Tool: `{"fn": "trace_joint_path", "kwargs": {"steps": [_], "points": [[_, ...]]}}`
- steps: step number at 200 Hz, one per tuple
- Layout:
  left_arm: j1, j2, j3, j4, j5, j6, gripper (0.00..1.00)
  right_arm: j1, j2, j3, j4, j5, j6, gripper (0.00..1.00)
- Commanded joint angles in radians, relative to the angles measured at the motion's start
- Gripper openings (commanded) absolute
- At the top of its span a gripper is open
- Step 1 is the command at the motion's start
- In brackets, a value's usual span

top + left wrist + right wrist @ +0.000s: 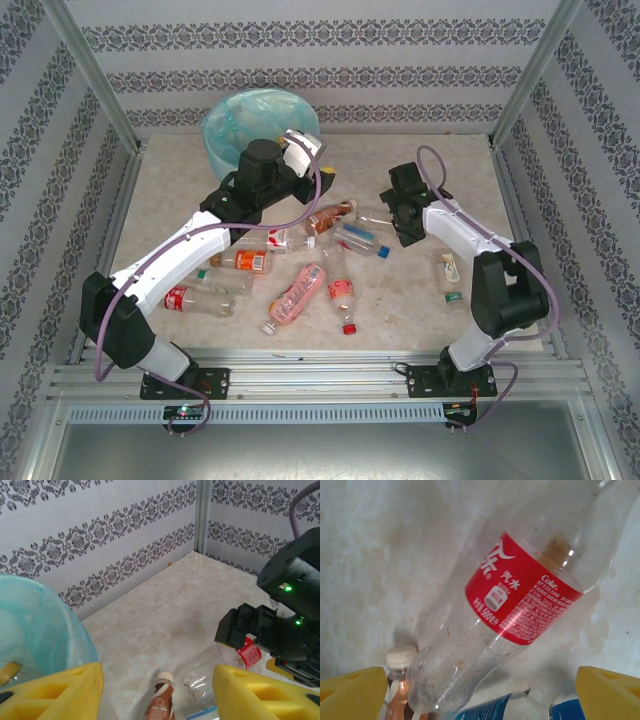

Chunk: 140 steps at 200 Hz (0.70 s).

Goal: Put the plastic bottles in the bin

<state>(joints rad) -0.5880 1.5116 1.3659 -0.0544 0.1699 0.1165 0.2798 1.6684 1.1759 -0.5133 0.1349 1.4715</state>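
- Right hand [480, 685] hovers with fingers spread, pinching nothing, over a clear red-labelled bottle [522, 597] lying on the tabletop [380, 555], right of the scattered bottles.
- Best bet: come straight down and close across the labelled waist, not the taper.
- A blue-labelled bottle [487, 709] crowds it, so keep clear.
- Left hand [157, 680] is spread and empty beside the bin [45, 625], just right of it.
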Motion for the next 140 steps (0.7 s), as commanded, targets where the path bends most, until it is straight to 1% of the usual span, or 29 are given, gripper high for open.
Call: {"fn": "trace_joint_path", "kwargs": {"steps": [1, 18, 67, 90, 109, 129, 140], "points": [[-0.001, -0.044, -0.017, 0.064, -0.015, 0.018, 0.6, 0.014, 0.05, 0.031, -0.063, 0.012, 0.183, 0.98], [-0.001, -0.044, -0.023, 0.076, -0.015, 0.021, 0.61, 0.016, 0.095, 0.05, -0.05, -0.007, 0.218, 0.98], [-0.001, -0.052, -0.033, 0.075, -0.021, 0.034, 0.61, 0.011, 0.217, 0.142, -0.043, -0.029, 0.219, 0.97], [0.0, -0.055, -0.037, 0.076, -0.035, 0.045, 0.62, -0.006, 0.26, 0.159, -0.032, -0.062, 0.228, 0.96], [0.001, -0.056, -0.037, 0.075, -0.035, 0.045, 0.62, -0.021, 0.279, 0.152, -0.014, -0.073, 0.233, 0.92], [0.001, -0.056, -0.034, 0.074, -0.029, 0.04, 0.62, -0.032, 0.282, 0.136, 0.005, -0.059, 0.223, 0.83], [0.001, -0.056, -0.034, 0.073, -0.028, 0.038, 0.62, -0.039, 0.277, 0.13, 0.014, -0.054, 0.212, 0.81]]}}
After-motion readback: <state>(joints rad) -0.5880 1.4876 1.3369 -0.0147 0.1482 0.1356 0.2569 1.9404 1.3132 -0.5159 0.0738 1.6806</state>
